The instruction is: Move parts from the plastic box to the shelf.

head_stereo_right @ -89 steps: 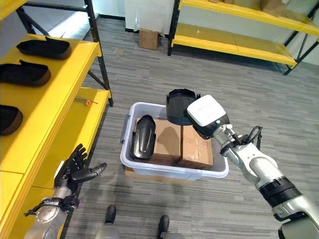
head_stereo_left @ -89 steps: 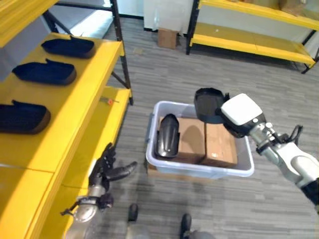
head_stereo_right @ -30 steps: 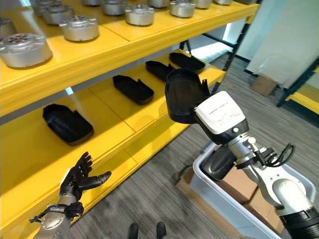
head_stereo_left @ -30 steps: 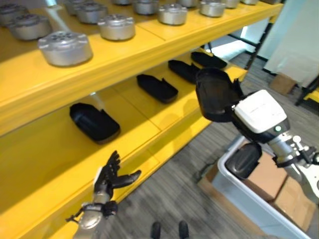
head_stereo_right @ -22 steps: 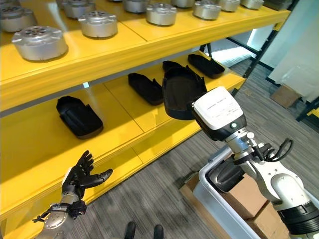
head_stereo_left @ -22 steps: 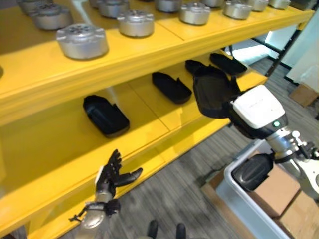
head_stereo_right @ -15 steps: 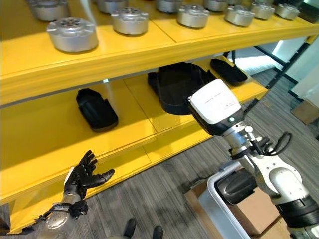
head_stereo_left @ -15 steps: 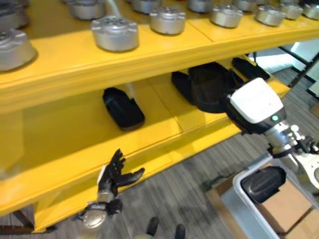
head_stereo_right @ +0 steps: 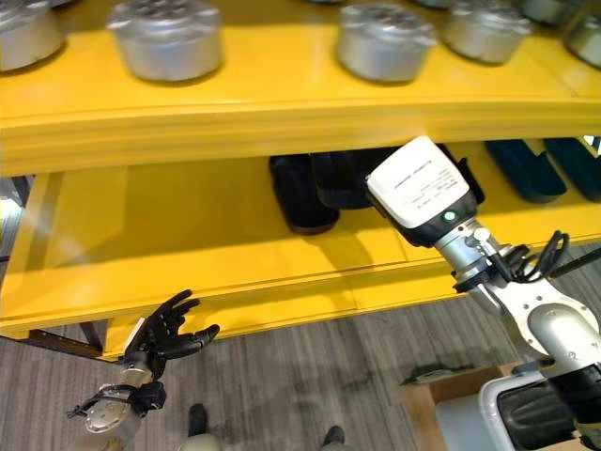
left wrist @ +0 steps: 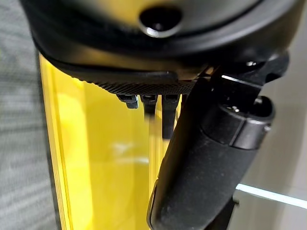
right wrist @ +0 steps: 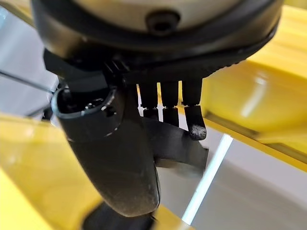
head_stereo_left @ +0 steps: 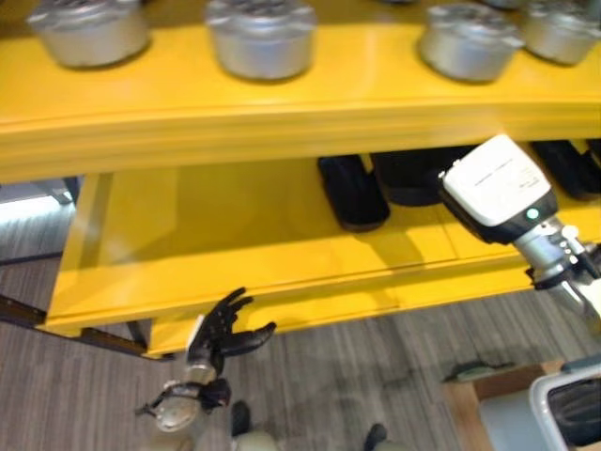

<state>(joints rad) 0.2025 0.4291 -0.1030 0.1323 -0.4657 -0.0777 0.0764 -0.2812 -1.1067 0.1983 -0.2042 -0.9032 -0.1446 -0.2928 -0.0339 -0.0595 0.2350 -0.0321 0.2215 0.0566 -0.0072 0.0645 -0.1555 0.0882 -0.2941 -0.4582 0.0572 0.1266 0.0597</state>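
1. The black plastic shell part (head_stereo_right: pixel 347 178) I carry is up inside the middle level of the yellow metal shelf (head_stereo_right: pixel 188 235). It sits just beside another black part (head_stereo_right: pixel 299 199) that already lies there. I cannot tell if mine rests on the board yet.
2. My right hand (right wrist: pixel 158 127) has its thumb and fingers curled round a thin edge of the part, as my right wrist view shows. From my head, the white box on my wrist hides the hand.
3. My left hand (head_stereo_right: pixel 161 336) hangs low in front of the shelf's bottom lip. Its fingers are spread and it holds nothing.
4. Round silver metal parts (head_stereo_left: pixel 260 36) stand in a row on the level above.
5. The grey plastic box (head_stereo_right: pixel 488 413) is down on the floor by my right side. A dark part (head_stereo_right: pixel 535 412) is in it, so I think there is more work to do.
6. What could go wrong: if I let go too soon, the part may tip and slide off the front.
7. If I push too far sideways, I may bump the black part next to it.
8. If I lift my wrist, it may hit the board above.
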